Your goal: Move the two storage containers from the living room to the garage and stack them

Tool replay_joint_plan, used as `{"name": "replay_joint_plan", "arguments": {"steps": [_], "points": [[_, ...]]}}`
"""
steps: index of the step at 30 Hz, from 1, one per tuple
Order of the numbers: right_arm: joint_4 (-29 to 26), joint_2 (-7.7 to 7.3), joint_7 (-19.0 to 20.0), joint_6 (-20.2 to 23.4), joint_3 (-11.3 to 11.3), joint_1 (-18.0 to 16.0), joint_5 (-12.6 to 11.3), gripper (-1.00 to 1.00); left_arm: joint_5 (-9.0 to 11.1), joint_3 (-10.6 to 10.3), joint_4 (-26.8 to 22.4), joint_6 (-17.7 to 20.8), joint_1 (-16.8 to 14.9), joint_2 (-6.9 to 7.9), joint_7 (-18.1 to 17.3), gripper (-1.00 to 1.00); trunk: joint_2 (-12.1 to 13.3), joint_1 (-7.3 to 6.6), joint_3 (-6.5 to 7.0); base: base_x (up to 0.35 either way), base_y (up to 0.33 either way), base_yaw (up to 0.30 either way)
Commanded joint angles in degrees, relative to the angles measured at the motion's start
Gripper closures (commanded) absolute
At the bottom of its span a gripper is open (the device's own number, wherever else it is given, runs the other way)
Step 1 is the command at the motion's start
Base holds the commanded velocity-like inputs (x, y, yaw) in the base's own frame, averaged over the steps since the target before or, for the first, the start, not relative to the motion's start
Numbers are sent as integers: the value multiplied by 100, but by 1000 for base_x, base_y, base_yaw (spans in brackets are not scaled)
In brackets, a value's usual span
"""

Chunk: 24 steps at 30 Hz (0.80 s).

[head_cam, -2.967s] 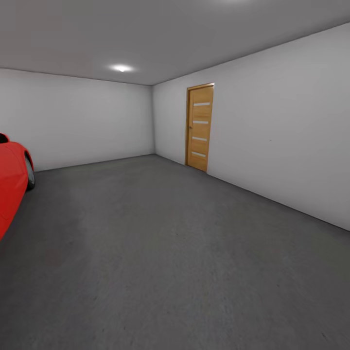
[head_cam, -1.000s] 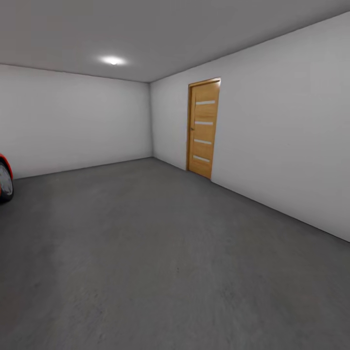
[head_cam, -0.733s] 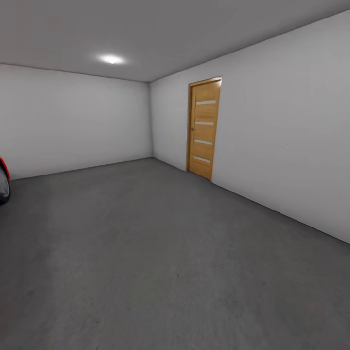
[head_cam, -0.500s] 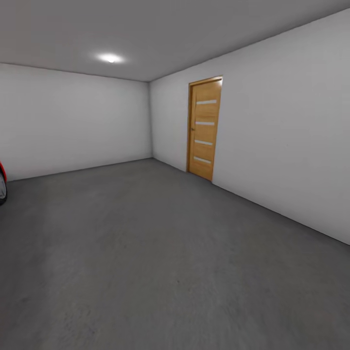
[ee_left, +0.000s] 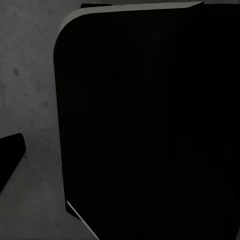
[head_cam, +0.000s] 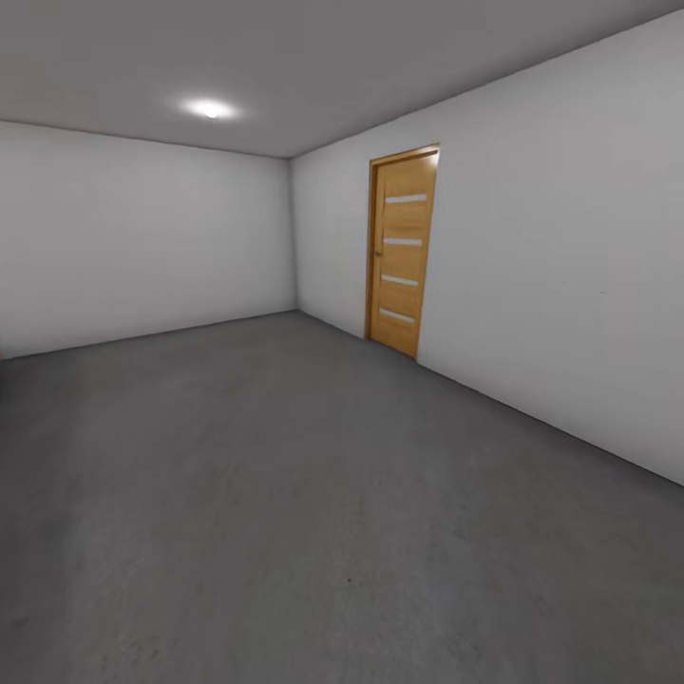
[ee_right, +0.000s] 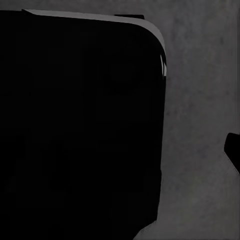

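Observation:
I am in the garage, whose dark grey concrete floor [head_cam: 285,494] stretches ahead between plain grey-white walls. The two storage containers are out of view. In the left wrist view a large black rounded panel of the robot [ee_left: 150,125] hangs over the concrete floor [ee_left: 30,75], with a small dark tip [ee_left: 9,157] at the frame edge. The right wrist view is similar: a black panel [ee_right: 75,125] over the floor [ee_right: 200,100] and a dark tip [ee_right: 233,149] at the edge. Neither wrist view shows how the jaws stand.
A closed wooden door [head_cam: 403,252] with several pale horizontal slots stands in the right wall [head_cam: 570,285]. The back wall [head_cam: 142,237] meets it at a corner ahead. A ceiling light [head_cam: 209,108] glows above. Open floor lies ahead.
The head view has shifted forward and to the right. The red car at the left edge has slid out of the picture, and the door appears slightly larger.

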Motion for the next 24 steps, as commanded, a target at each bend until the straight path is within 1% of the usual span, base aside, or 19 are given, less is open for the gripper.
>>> {"name": "replay_joint_plan", "arguments": {"steps": [1, 24], "points": [[-1, -3, -7, -18, 2, 1, 4, -100, 4, 3, -10, -3, 3, 1, 3, -100, -1, 4, -3, 336, 0, 0], [-1, -7, -7, -18, 7, 1, 4, -100, 4, 7, -10, -3, 3, -1, 7, -100, -1, 4, -3, 336, 0, 0]]}}
